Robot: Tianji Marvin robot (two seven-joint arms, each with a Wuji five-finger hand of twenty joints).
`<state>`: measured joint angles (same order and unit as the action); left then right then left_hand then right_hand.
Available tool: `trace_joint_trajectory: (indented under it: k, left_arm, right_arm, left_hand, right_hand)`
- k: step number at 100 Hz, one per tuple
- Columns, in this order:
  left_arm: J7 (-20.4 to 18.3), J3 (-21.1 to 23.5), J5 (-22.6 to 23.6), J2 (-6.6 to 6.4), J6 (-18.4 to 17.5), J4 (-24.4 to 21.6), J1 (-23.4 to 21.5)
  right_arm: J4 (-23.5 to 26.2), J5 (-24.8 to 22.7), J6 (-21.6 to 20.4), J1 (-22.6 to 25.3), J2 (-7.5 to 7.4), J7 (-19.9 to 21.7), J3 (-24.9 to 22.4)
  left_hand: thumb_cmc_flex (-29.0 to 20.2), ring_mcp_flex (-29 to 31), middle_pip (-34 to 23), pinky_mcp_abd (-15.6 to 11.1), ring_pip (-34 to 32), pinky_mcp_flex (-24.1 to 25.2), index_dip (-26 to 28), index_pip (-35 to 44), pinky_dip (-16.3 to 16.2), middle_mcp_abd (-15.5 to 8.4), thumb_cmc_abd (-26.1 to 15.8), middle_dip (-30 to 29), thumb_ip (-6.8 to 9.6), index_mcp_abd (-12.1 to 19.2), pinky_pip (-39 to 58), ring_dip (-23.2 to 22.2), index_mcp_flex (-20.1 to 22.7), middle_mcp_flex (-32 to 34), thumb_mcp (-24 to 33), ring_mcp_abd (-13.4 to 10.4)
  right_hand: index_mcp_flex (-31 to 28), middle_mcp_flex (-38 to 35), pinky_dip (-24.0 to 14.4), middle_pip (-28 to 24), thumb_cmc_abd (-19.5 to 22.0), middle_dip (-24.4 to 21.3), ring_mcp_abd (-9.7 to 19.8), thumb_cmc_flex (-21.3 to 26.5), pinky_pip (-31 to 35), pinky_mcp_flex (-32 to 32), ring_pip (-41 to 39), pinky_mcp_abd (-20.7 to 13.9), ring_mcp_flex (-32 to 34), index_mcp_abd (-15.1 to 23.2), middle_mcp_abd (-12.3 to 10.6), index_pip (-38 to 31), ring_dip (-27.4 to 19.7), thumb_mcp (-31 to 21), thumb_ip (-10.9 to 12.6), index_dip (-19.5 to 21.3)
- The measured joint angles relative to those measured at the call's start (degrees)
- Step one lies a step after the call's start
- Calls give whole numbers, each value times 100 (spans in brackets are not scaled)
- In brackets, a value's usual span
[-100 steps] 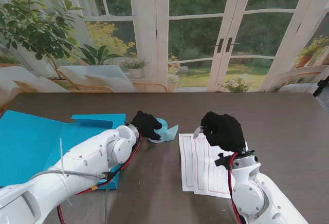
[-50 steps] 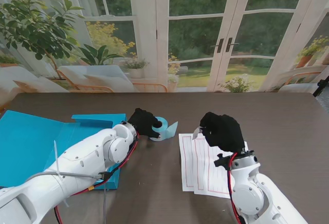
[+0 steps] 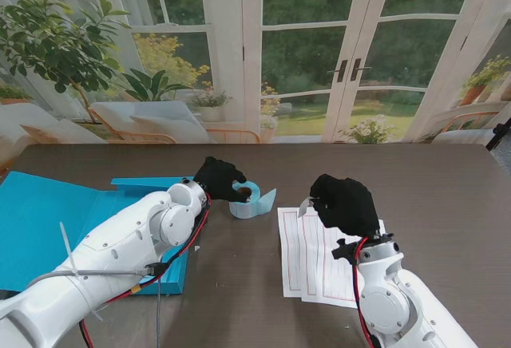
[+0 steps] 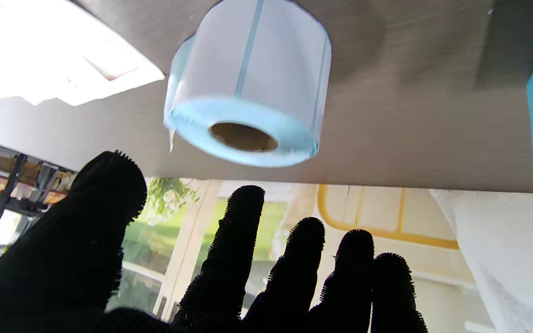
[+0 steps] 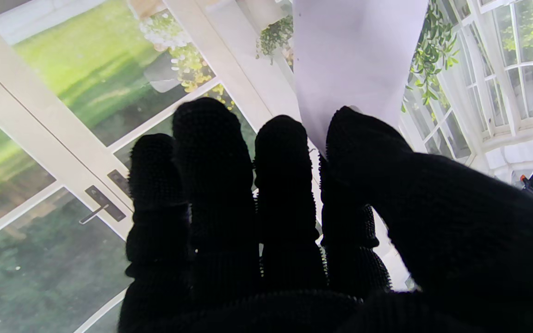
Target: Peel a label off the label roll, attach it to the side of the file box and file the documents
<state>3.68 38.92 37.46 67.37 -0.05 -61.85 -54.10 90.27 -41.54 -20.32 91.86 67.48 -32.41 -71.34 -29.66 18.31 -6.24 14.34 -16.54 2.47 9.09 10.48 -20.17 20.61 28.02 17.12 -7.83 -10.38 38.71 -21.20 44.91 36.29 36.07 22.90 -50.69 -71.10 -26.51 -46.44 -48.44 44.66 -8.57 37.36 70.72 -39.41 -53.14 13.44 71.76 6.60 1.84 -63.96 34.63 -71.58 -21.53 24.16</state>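
My left hand (image 3: 219, 179) hangs over the label roll (image 3: 251, 202), fingers (image 4: 241, 240) spread, gripping nothing; the roll sits on the table (image 3: 447, 180) just right of the blue file box (image 3: 48, 220). My right hand (image 3: 345, 203) pinches a peeled label (image 5: 356, 60) above the documents (image 3: 315, 264).

My left hand (image 3: 219, 179) hangs over the label roll (image 3: 251, 202), fingers spread open; they do not touch it. The pale blue roll stands on end on the dark wooden table (image 3: 447, 188), with a loose tail of backing sticking out on its right. To my left lies the blue file box (image 3: 48, 224), opened flat. My right hand (image 3: 345, 203) hovers over the documents (image 3: 319, 256), white sheets ruled in red, and pinches a small white label (image 3: 305, 205) at its fingertips.
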Motion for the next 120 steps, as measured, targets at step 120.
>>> trace_joint_trajectory:
  k: [120]
  left_arm:
    - [-774, 3144, -2039, -226, 3992, -2524, -2387]
  right_arm:
    - [-7, -39, 6, -86, 11, -53, 241]
  left_hand:
    - [3, 1178, -97, 976, -838, -426, -27, -79, -1126, 770, -973, 283, 120, -1597, 1015, -866, 196, 1120, -792, 782]
  right_hand:
    - [0, 0, 0, 0, 0, -1, -58, 0, 0, 0, -1, 2, -1, 0, 10, 0, 0, 0, 0, 0]
